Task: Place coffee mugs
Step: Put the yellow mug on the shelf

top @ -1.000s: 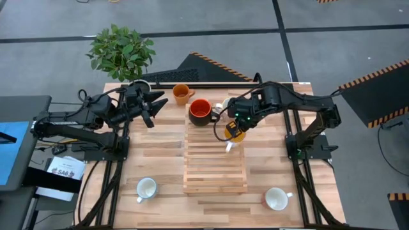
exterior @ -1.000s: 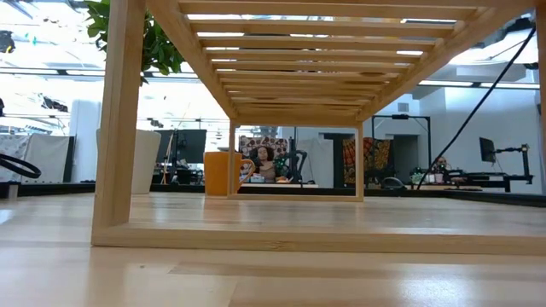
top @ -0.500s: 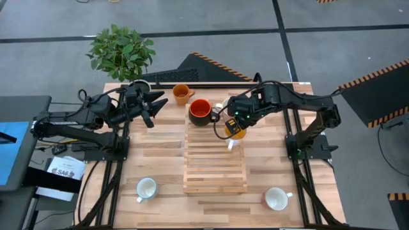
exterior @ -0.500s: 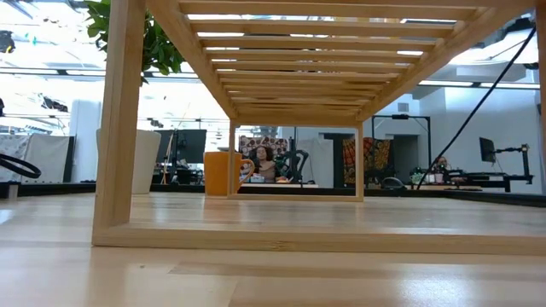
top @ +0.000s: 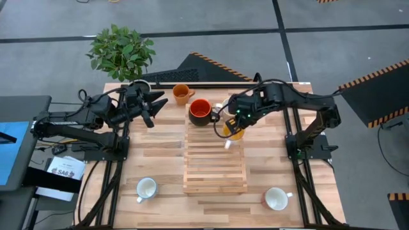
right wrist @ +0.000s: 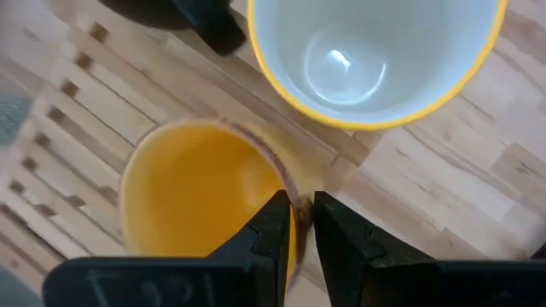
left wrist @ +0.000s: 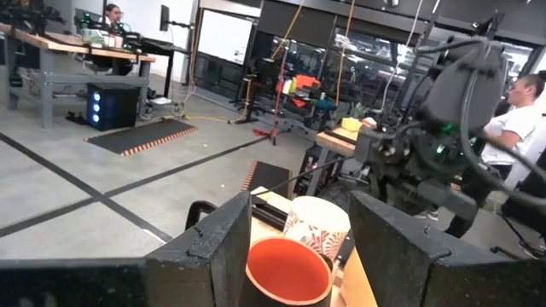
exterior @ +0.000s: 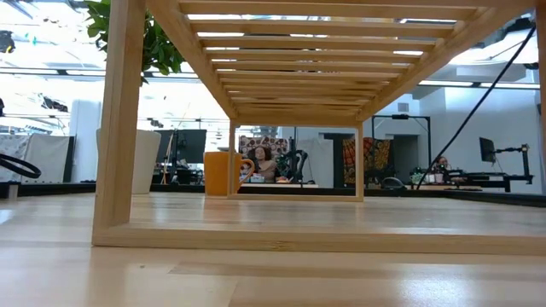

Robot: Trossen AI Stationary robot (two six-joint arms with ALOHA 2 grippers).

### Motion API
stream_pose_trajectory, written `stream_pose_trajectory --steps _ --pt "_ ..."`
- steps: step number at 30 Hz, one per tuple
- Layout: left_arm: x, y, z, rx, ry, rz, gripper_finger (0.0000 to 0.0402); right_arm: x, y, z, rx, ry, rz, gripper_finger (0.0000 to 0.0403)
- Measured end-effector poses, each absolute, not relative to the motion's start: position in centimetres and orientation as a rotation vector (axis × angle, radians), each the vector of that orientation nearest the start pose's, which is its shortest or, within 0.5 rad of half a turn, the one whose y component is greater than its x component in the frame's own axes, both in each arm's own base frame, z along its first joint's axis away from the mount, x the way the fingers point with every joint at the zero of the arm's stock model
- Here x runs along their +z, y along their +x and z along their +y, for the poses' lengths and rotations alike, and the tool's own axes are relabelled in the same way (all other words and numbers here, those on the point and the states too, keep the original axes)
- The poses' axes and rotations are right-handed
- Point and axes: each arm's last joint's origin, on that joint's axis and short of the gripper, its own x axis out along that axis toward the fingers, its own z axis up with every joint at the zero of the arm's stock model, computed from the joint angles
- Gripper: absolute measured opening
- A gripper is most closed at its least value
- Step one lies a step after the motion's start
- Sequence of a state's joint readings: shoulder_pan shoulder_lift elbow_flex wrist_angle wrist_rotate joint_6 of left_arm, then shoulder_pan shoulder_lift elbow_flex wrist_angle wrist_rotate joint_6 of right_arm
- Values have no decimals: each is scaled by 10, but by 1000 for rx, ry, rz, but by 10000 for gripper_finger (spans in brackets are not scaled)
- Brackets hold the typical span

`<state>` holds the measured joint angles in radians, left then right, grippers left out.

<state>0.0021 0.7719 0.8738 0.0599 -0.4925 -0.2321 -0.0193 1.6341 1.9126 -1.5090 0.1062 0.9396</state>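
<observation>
near edge: two white mugs point(top: 146, 188) point(top: 276, 199) wait either side of the slatted rack point(top: 215, 167). farther, right gripper point(right wrist: 296, 223) clenched on orange mug point(right wrist: 200, 198) rim, held over rack's right edge, probably for setting down. farthest, left gripper point(left wrist: 294, 234) idle, released, facing the red mug point(left wrist: 288, 270).

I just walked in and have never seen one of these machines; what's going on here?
A two-armed robot is putting mugs on a slatted wooden rack. The right gripper pinches the rim of an orange mug, holding it over the rack's far right edge. A red mug sits at the far end. The left gripper waits, open, near another orange mug. Two white mugs stand at the near side.
</observation>
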Motion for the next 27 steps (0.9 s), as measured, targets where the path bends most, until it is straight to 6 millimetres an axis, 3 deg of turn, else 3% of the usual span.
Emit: stream_pose_trajectory --steps 17,27 --pt "387 160 14 483 -282 -219 182 409 286 -1 -632 725 1066 81" --pt "387 160 14 482 -291 -221 182 393 286 -2 -688 697 1129 79"
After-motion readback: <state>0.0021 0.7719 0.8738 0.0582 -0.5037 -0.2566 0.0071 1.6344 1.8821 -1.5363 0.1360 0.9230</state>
